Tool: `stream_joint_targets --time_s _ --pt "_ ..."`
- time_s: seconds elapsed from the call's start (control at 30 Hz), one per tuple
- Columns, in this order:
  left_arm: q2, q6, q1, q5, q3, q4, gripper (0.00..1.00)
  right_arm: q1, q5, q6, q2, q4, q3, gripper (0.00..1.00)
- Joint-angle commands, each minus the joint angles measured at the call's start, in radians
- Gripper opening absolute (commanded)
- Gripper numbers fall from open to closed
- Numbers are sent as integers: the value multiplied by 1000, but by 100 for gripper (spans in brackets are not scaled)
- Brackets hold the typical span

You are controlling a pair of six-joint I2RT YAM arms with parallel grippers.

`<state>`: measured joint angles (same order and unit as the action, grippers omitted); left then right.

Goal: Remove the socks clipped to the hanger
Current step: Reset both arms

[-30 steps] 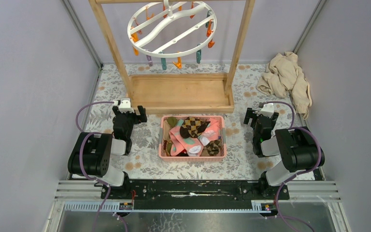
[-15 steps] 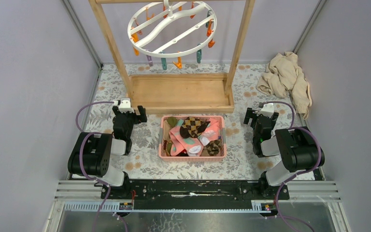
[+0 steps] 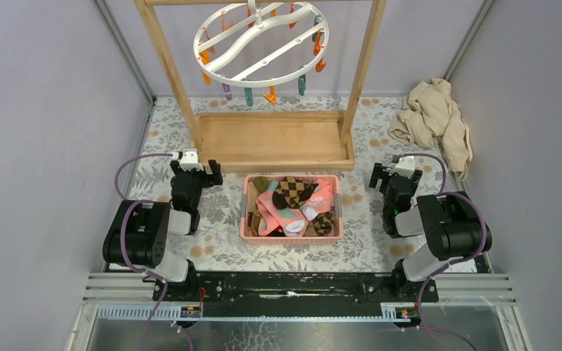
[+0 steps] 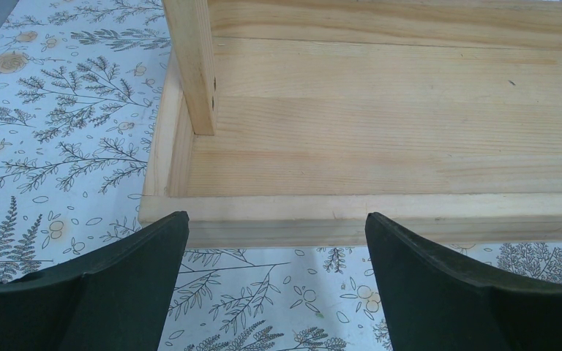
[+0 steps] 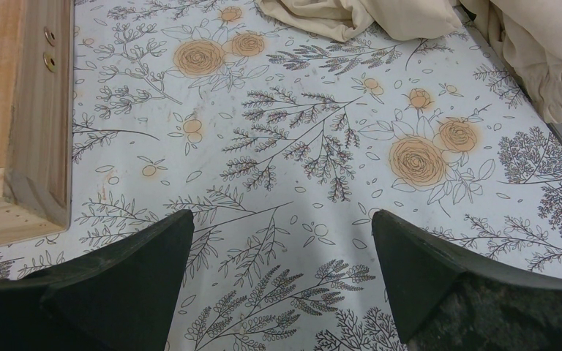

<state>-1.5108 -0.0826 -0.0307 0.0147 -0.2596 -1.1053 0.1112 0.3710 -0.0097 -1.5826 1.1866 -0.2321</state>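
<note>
Left gripper (image 4: 276,217) sits just left of the basket (image 3: 291,238), low over the table (image 3: 219,212), jaws spread wide with nothing between them. Its wrist view shows floral table and the left front corner of the wooden rack (image 3: 274,139), which stands right behind the basket. The hanger (image 3: 263,80) hangs from the rack's top bar, up and behind the basket and a bit left of its centre, ring tilted. The clips (image 3: 247,96) under the ring, orange, teal and purple, all look bare. I see no sock on any of them, though the ring's far edge runs to the frame top, so the back clips are only partly visible. The socks (image 3: 290,194) are piled inside the basket: argyle brown, pink, some dark ones, a bit of white, all loose and none over the rim. Right gripper (image 5: 282,213) sits just right of the basket, also low, jaws spread and empty, with only floral table under it. The cloth heap (image 3: 435,117) lies well right of and behind the basket against the wall, untouched and not part of the job. My read is that the task is done or as good as done: hanger stripped, socks collected, both arms tucked back beside the basket. Nothing left to pull as far as these views show; the only open item is checking those partly hidden back clips.
</note>
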Motion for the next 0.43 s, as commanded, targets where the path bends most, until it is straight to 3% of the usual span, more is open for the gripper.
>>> stream_joint_targets --time_s 0.0,0.4 --pt "-8 24 9 5 3 -68 98 -5 -11 5 24 50 -10 100" --pt "-8 24 9 4 3 -68 98 -5 -14 5 24 19 -25 100"
